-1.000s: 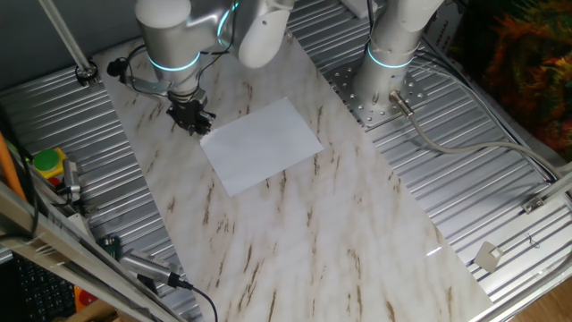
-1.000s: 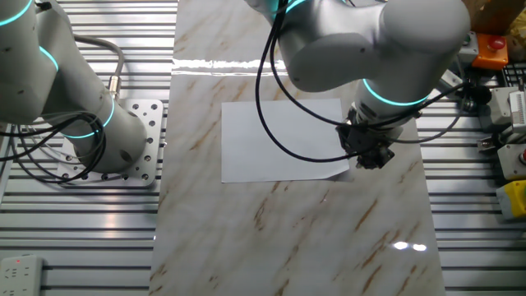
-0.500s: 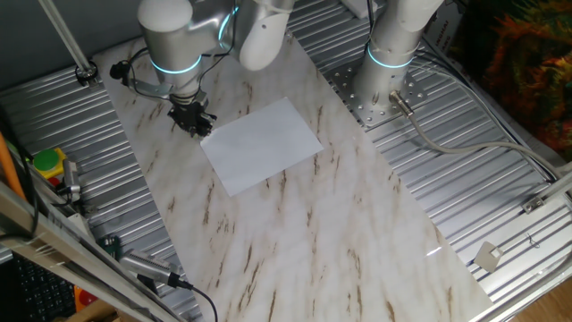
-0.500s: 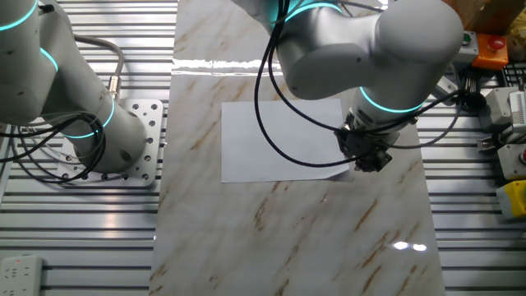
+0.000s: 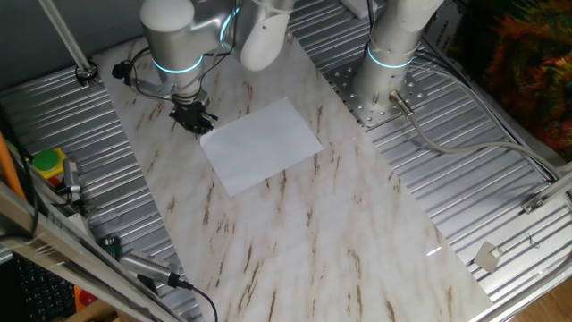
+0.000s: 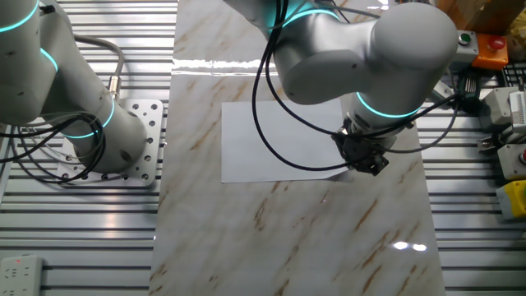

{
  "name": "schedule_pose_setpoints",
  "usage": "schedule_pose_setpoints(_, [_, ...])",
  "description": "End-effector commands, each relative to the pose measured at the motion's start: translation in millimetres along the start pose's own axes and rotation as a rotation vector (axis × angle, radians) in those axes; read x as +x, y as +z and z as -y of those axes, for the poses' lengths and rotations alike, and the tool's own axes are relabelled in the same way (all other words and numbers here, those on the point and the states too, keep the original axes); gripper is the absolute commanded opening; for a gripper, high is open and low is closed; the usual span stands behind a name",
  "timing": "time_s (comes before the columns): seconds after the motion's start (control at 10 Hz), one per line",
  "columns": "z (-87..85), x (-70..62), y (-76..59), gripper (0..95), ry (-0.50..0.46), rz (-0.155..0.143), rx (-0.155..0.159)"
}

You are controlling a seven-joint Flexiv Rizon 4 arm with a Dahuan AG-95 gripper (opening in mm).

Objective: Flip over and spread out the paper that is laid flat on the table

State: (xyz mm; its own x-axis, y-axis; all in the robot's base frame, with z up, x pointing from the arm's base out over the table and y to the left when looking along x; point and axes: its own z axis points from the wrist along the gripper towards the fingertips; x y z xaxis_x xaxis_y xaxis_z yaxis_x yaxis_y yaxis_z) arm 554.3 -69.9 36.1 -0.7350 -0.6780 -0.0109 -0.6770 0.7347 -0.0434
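The white paper (image 5: 261, 144) lies flat on the marble table (image 5: 304, 241), with its far-left corner next to my gripper (image 5: 193, 119). In the other fixed view the gripper (image 6: 362, 161) is low over the table at the paper's (image 6: 279, 140) near right corner, which looks slightly curled up there. The black fingers are close together and hide the corner tip. I cannot tell whether they pinch the paper.
A second arm's base (image 5: 384, 85) stands on the ribbed metal beside the table and shows in the other fixed view (image 6: 99, 131). A white power strip lies on the left; an orange button box (image 6: 485, 45) and cables lie on the right.
The gripper has shifted a little toward the paper's corner. The sheet itself has not moved.
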Motion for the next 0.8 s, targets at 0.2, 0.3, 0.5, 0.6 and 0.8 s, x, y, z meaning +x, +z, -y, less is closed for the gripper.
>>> schedule_pose_setpoints(0.2, [0.1, 0.9, -0.4, 19.0, -0.002, 0.003, -0.003])
schedule_pose_setpoints(0.3, [0.1, 1.0, 0.2, 19.0, -0.002, 0.004, -0.004])
schedule_pose_setpoints(0.5, [0.2, 2.3, 4.4, 19.0, -0.003, 0.007, -0.003])
schedule_pose_setpoints(0.6, [0.4, 3.1, 6.9, 19.0, -0.003, 0.012, -0.006])
schedule_pose_setpoints(0.8, [0.2, 4.1, 9.2, 19.0, -0.003, 0.010, -0.004])
